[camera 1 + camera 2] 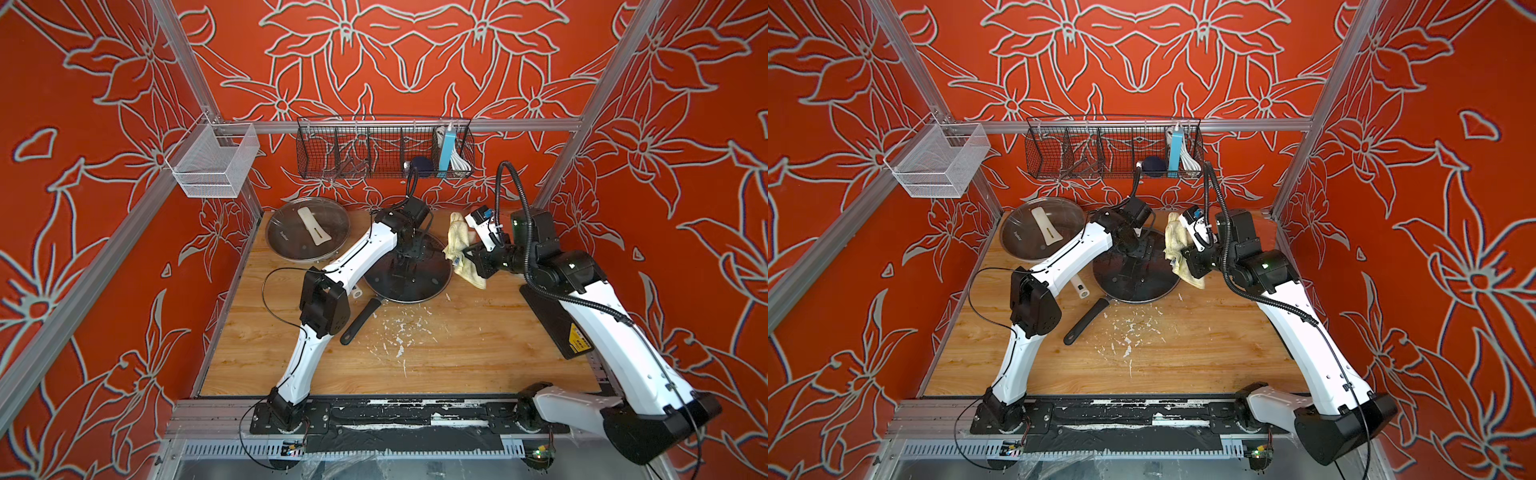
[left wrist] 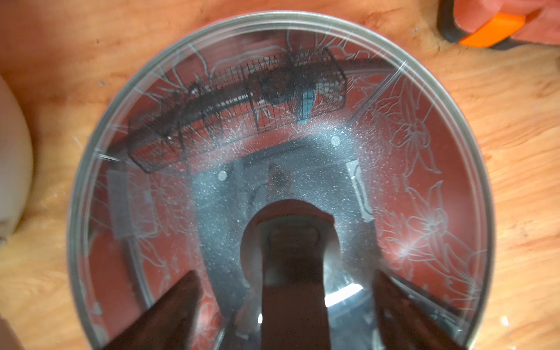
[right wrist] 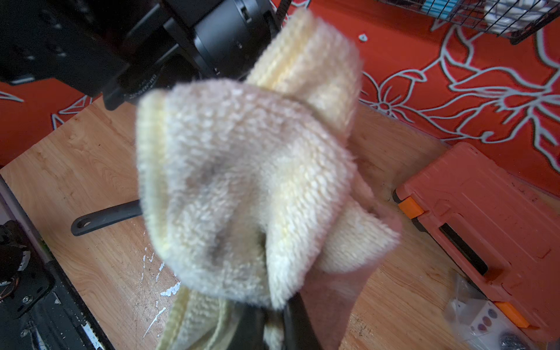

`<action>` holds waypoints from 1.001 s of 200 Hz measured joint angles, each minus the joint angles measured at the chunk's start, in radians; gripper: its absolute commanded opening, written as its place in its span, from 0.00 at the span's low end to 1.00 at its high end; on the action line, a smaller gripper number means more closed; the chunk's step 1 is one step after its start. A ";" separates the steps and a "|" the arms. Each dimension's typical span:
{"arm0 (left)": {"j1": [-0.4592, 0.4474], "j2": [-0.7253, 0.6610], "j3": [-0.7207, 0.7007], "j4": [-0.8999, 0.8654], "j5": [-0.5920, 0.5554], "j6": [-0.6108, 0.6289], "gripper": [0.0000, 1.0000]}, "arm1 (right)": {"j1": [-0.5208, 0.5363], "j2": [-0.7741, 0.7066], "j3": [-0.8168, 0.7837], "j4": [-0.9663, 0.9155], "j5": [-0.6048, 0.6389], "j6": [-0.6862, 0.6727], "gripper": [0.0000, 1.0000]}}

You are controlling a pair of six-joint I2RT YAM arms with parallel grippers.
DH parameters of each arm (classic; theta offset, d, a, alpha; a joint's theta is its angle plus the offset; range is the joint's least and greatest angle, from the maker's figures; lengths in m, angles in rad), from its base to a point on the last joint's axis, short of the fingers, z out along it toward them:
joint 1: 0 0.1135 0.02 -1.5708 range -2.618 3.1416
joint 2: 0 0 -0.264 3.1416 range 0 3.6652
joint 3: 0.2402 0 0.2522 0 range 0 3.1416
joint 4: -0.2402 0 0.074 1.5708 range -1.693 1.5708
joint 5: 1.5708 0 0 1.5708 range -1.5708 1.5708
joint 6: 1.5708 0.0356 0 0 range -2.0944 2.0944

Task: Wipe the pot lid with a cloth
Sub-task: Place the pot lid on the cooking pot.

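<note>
Cloth (image 3: 242, 181) hung bunched in your right fingers (image 3: 300, 324), clamped shut on it, above the desk (image 3: 91, 151) just beside the pot lid (image 2: 424, 151); your left fingers (image 2: 172, 303) stood open astride its handle (image 2: 291, 272).

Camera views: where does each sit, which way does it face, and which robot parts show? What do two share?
Top views: high behind the robot, facing down at the table; left arm, right arm show.
Left wrist: down onto the pot lid; open left gripper shows.
Right wrist: along the right gripper, shut on the cloth.
Shared: top views show pot lid, cloth.
</note>
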 measured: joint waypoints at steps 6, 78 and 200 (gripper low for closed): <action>0.000 -0.013 -0.002 -0.001 -0.005 -0.002 1.00 | 0.003 0.001 0.004 0.001 0.000 0.000 0.00; 0.043 -0.308 -0.146 0.022 -0.109 -0.019 1.00 | 0.088 0.061 0.063 0.051 0.012 0.003 0.00; 0.423 -0.390 -0.305 0.048 -0.224 -0.129 0.95 | 0.202 0.191 0.119 0.132 -0.003 -0.003 0.00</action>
